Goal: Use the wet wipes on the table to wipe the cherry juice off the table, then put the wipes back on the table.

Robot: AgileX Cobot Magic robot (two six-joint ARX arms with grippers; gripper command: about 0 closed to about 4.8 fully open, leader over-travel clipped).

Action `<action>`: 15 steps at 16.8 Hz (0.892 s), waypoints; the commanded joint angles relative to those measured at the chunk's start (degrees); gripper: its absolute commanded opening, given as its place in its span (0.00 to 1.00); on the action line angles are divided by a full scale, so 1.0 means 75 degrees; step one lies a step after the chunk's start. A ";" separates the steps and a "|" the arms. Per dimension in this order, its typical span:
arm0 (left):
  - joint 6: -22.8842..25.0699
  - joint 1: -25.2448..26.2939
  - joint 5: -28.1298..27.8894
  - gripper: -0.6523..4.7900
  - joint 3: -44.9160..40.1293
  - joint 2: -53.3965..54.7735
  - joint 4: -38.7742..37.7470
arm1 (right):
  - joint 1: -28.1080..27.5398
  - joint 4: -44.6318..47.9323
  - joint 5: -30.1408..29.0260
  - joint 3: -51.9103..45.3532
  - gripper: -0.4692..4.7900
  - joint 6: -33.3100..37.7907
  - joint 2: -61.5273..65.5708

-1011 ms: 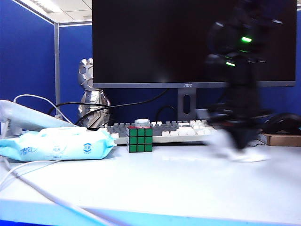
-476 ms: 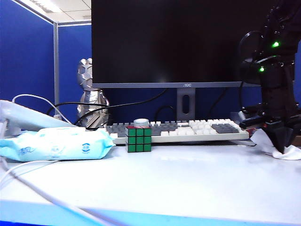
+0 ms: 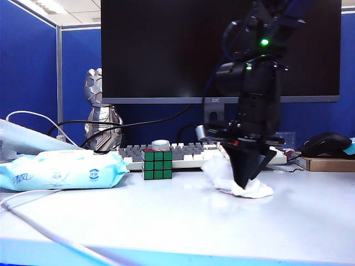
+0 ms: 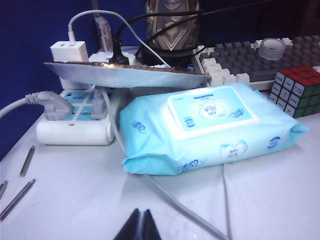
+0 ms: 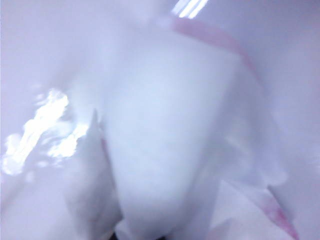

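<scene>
The wet wipes, a crumpled white wad, lie pressed on the white table right of the middle, in front of the keyboard. My right gripper points straight down with its dark fingers pinched together on the wad. In the right wrist view the wet wipes fill almost everything and hide the jaws. Faint pinkish cherry juice shows along the wad's edges; whether it sits on tissue or table I cannot tell. My left gripper hovers shut over the table with nothing in it, near the blue packet.
A light-blue wipes packet lies at the left, with a Rubik's cube beside it. Behind are a keyboard, a monitor and a mouse. A white cable crosses the front left. A power strip sits beyond the packet.
The right arm swept with the wad out to the table's right side, then back left to right of the middle. The left gripper's surroundings look unchanged.
</scene>
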 commanded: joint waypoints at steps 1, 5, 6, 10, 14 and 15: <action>-0.0003 0.0012 -0.0012 0.16 -0.0006 -0.0023 -0.0105 | -0.0047 -0.1582 0.1320 -0.0291 0.09 0.0367 0.0379; 0.0000 0.0012 -0.0023 0.16 -0.0006 -0.0023 -0.0105 | -0.0833 -0.1746 0.2914 -0.0291 0.09 0.0956 0.0379; 0.0000 0.0012 -0.0020 0.16 -0.0006 -0.0023 -0.0102 | -0.1110 -0.1676 0.2926 -0.0291 0.09 0.0985 0.0379; 0.0000 0.0012 -0.0023 0.16 -0.0006 -0.0023 -0.0102 | -0.1734 -0.1550 0.2862 -0.0289 0.09 0.0615 0.0321; -0.0003 0.0012 -0.0020 0.16 -0.0006 -0.0023 -0.0105 | -0.1679 -0.1588 0.2276 -0.0289 0.23 0.0530 -0.0017; -0.0003 0.0012 -0.0023 0.16 -0.0006 -0.0023 -0.0105 | -0.1679 -0.1597 0.2337 -0.0289 0.28 0.0530 -0.0152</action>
